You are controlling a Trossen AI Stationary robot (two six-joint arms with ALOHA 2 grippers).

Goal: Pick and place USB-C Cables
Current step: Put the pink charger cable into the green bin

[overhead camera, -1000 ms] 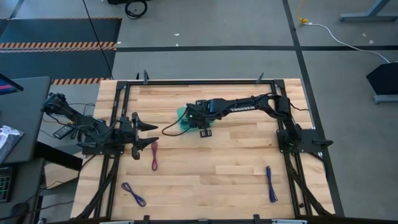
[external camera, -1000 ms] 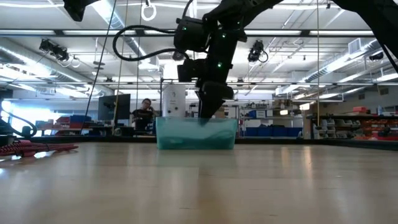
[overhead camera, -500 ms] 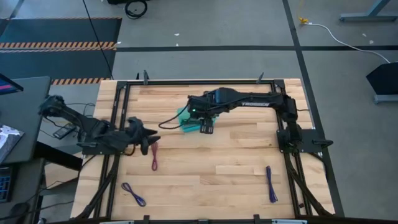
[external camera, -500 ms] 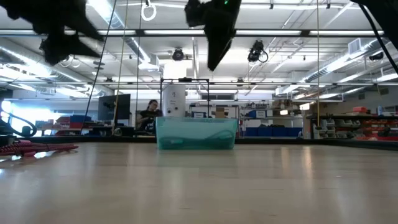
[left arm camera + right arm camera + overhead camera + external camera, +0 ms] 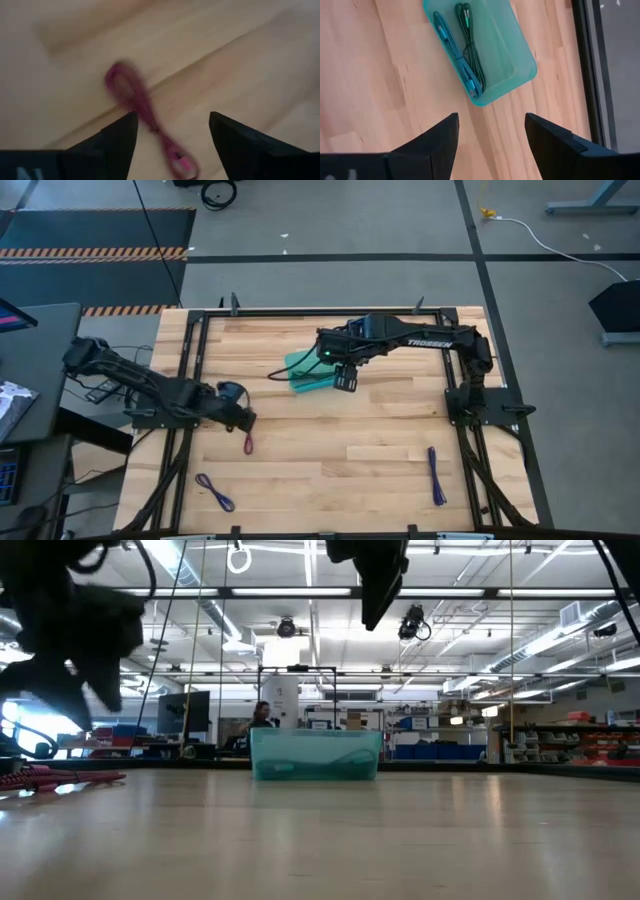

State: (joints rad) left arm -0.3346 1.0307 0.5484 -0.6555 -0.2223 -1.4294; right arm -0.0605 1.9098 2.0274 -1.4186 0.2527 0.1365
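Where coiled, maroon cable (image 5: 145,117), looped

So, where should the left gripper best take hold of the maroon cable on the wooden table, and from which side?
Probably at the narrow middle of the thin maroon cable bundle, coming straight down from above. It lies flat on the wooden table as a long, slim strand with a loop at each end, so the waist is thinnest. The open left gripper hangs just over it, fingers either side, across its length.

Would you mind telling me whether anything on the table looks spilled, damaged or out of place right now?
Nothing stands out. The teal-blue cable and dark green cable lie inside the tray; the maroon cable lies flat on the table between the open fingers of the left gripper.
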